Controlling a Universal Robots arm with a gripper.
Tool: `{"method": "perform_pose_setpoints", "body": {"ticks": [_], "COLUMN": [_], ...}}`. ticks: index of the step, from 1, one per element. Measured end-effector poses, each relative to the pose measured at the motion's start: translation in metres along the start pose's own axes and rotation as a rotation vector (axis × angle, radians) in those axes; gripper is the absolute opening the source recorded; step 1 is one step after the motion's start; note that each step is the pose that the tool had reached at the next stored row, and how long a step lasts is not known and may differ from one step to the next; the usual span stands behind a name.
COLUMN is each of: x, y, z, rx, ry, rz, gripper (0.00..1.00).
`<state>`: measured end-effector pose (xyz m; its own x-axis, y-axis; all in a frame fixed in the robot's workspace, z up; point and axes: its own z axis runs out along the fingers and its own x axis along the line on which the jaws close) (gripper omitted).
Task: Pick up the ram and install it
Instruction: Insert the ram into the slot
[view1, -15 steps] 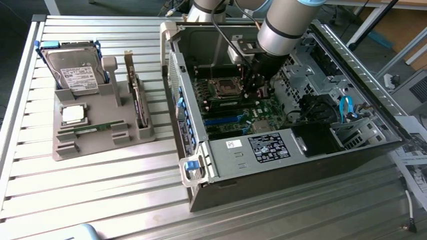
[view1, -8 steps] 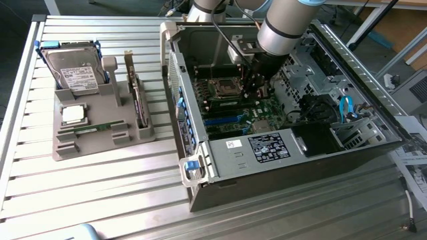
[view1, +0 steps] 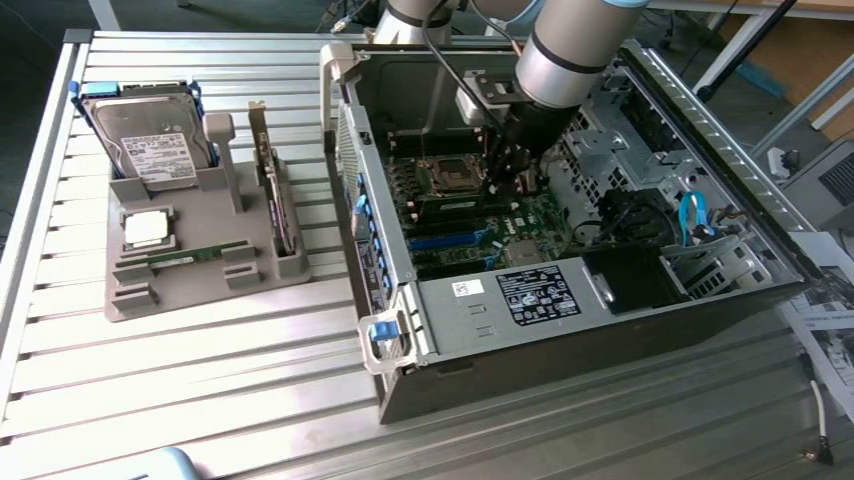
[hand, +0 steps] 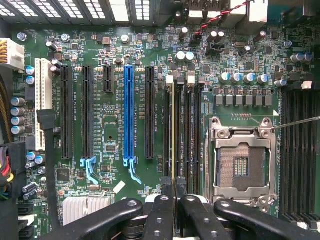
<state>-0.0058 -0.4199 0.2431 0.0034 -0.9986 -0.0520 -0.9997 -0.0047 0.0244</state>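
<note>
My gripper (view1: 505, 182) reaches down into the open computer case (view1: 400, 300), just over the motherboard (hand: 110, 125). In the wrist view its black fingers (hand: 161, 212) are closed to a narrow gap. A thin pale-green edge, the ram (hand: 172, 130), runs out from that gap. It lies along the dark memory slots (hand: 186, 130) beside the empty processor socket (hand: 241, 165). I cannot tell whether the ram is seated in a slot or just above it. The gripper (hand: 174, 192) is shut on the ram.
A grey holder (view1: 134, 300) at the exterior view's left carries a hard drive (view1: 150, 135), a square silver chip (view1: 147, 228), an upright expansion card (view1: 274, 200) and a thin green stick (view1: 187, 256). Case walls, cables and the drive cage (view1: 694, 250) crowd the arm.
</note>
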Motion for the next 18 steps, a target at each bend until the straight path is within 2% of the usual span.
{"method": "perform_pose_setpoints", "body": {"ticks": [18], "x": [0.0009], "y": [0.0000], "z": [0.0002], "rx": [0.0006], "ry": [-0.0020], "rz": [0.012], "gripper": [0.12]}}
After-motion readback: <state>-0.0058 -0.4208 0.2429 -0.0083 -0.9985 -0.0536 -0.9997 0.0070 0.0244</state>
